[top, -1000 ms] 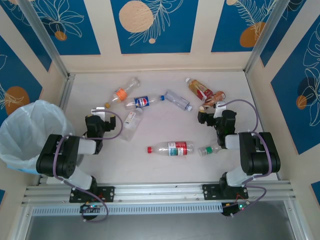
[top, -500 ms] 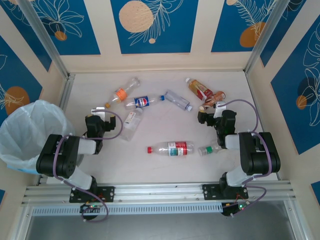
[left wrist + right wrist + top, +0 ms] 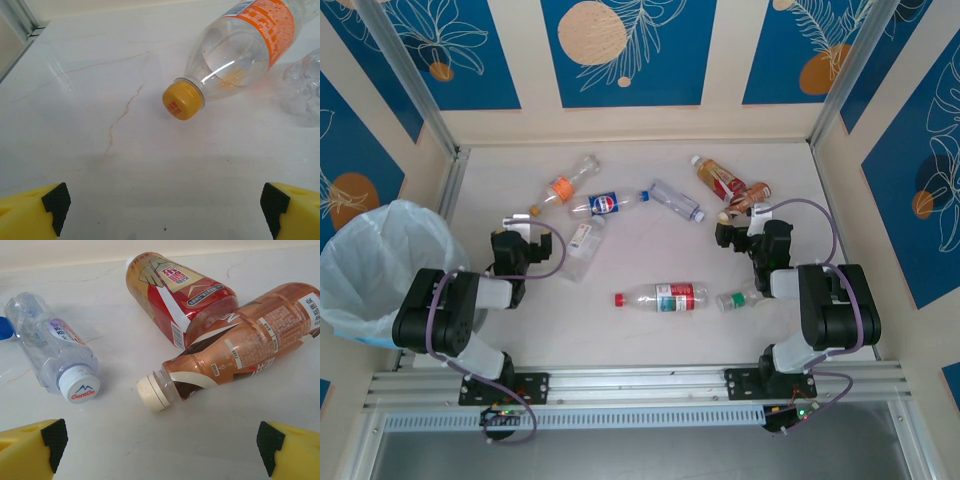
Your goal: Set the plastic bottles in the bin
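Bin (image 3: pixel 365 262) sat at the left edge of the top view, beside my left arm and well apart from my right. Scattered plastic bottles (image 3: pixel 665 296) lay on their sides across the table (image 3: pixel 650 250); none was held.

My left gripper (image 3: pixel 165 202): fingers wide apart, empty. The orange-labelled bottle (image 3: pixel 240 50) lay ahead in the upper right of the left wrist view. Its long axis slanted from centre to upper right, with the yellow cap (image 3: pixel 182 100) nearest me. Walls clear.

My right gripper (image 3: pixel 162 442): fingers likewise apart, empty. The brown bottle (image 3: pixel 240 345) slanted the same way, cream cap (image 3: pixel 152 392) toward me, body touching the red-labelled bottle (image 3: pixel 180 295).

Judgement: the left arm is nearer the bin. I would have to reach past the yellow cap to close on the body.
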Robot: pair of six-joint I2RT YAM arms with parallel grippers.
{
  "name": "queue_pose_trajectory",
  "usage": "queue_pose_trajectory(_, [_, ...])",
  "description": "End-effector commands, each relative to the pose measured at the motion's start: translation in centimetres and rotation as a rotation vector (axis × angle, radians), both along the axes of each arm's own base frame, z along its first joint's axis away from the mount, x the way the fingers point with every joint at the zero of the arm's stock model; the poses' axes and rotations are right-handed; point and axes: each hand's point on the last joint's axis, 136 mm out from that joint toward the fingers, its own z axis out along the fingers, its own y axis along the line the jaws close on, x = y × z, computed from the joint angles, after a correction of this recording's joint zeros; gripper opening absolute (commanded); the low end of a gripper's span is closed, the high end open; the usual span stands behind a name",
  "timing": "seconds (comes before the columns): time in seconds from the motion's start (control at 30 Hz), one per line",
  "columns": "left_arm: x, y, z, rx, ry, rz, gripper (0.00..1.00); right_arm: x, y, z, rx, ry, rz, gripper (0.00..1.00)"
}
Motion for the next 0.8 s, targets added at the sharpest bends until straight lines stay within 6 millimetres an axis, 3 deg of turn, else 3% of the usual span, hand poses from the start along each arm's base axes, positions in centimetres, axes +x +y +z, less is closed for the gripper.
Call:
queue_pose_trajectory(0.0, [0.8, -0.5, 2.1, 0.007, -0.026, -0.041, 0.99, 0.0, 0.2, 2.1, 0.005, -0.038, 0.001, 0.99])
queue_pose_trajectory(0.4, [-1.2, 0.6, 6.6, -0.086, 0.112, 0.123, 0.99, -3.4, 1.1, 9.5, 0.145, -0.063, -0.014, 0.99])
queue_pose_trajectory(0.6, [-3.4, -1.5, 8.6, -0.161, 0.120, 0.123, 0.99, -4.8, 0.4, 10.2, 0.252, 0.034, -0.109, 0.99])
queue_pose_trajectory(0.77, [-5.1, -5.4, 7.2, -0.368, 0.359, 0.083, 0.99, -5.6, 0.4, 10.4, 0.329, -0.001, -0.131, 0.99])
